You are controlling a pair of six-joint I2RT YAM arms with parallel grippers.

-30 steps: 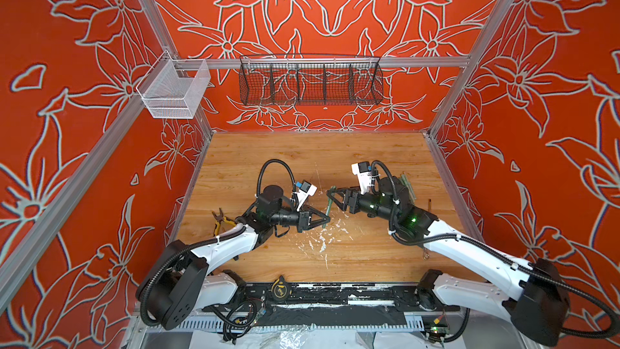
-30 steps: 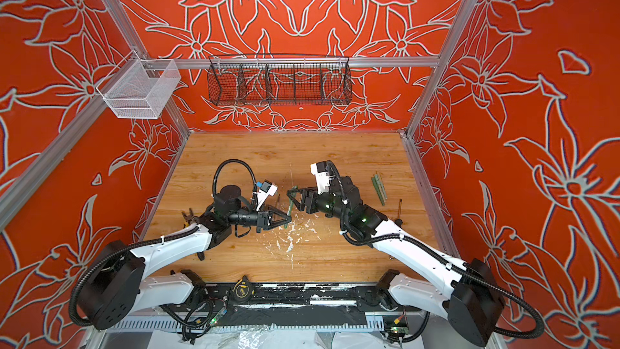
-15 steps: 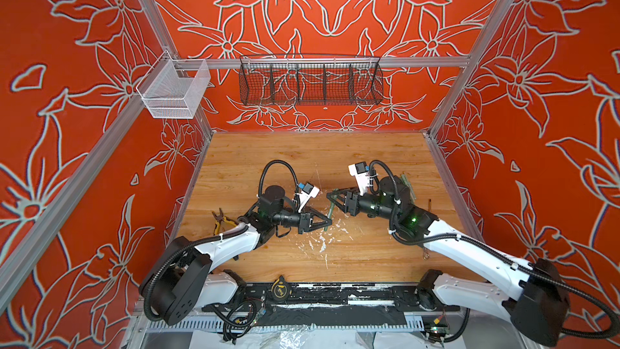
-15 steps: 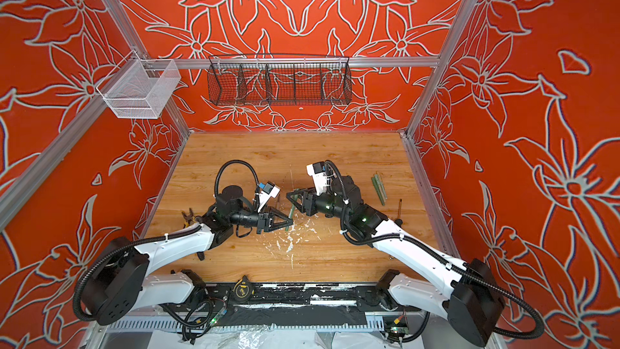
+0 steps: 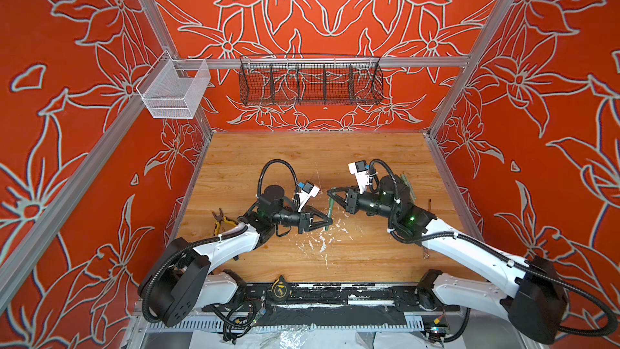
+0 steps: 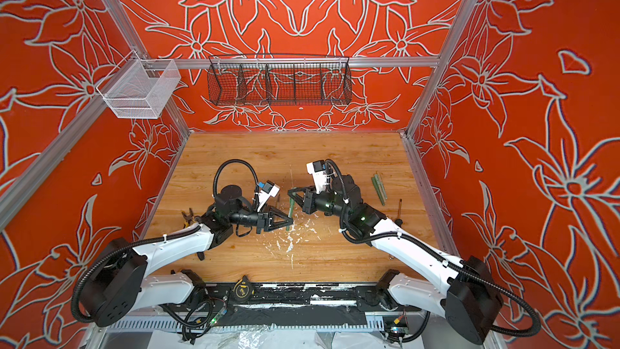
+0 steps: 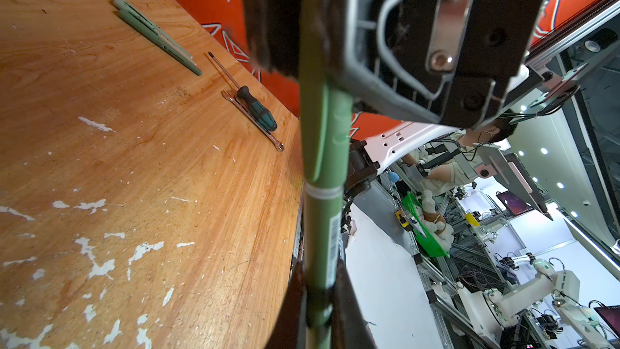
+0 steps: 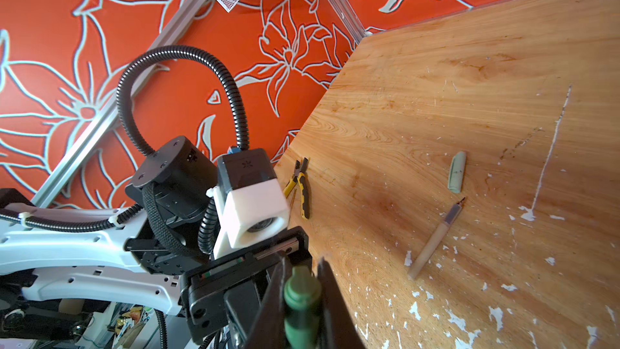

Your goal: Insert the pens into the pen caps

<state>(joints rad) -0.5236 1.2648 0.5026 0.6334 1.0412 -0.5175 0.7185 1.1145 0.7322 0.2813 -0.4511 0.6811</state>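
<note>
Scuffed wooden surface (image 5: 302,162) under orange flowered walls (image 5: 335,11). Carried above it, bridging the two pincers, one green pen (image 5: 328,211). Left pincer (image 5: 330,223) pinched closed on the bare barrel end; right pincer (image 5: 330,193) closed down tight on the cap (image 7: 330,129) at the opposite end, directly across from the left tips. Looks seated or nearly so, cap rim up against the white band, though hard to confirm. Reads as light, stiff, smooth plastic: easy to carry, quick to pivot or slip in a narrow pinch, so best taken on the barrel well behind the tip and on the cap's closed end, pressing straight along the axis. Ahead of the right pincer's tips, flat on the wood, a tan pen (image 8: 436,240) lying uncapped near a loose pale cap (image 8: 457,172), not touching. Ahead of the left pincer, past the right arm, two capped pens (image 7: 157,36) side by side.
</note>
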